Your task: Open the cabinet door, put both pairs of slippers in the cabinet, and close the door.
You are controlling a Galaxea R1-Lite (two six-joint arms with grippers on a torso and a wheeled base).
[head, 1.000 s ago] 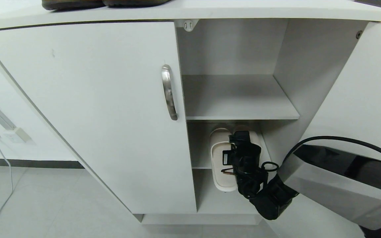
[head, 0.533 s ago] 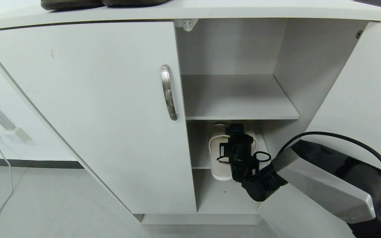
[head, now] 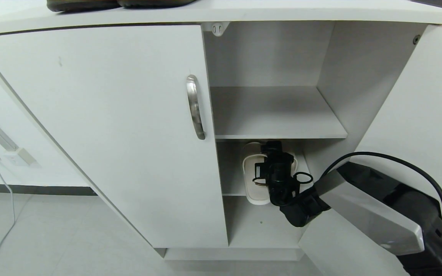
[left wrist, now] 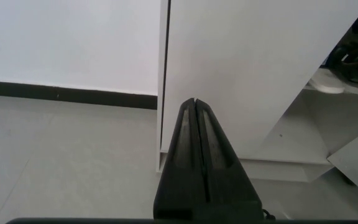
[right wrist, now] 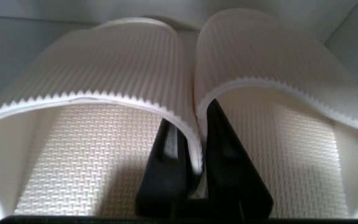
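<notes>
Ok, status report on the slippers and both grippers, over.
Right gripper shut on white slippers at the middle shelf, heels past its edge. Left gripper shut, empty. Dark slippers on the cabinet top. Right door open.

Cream slippers point(right wrist: 104, 81) have ribbed straps and crosshatched insoles; the cabinet point(head: 90, 115) is plain white.

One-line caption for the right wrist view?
Right gripper clamps the adjoining strap edges of two white ribbed slippers.
</notes>
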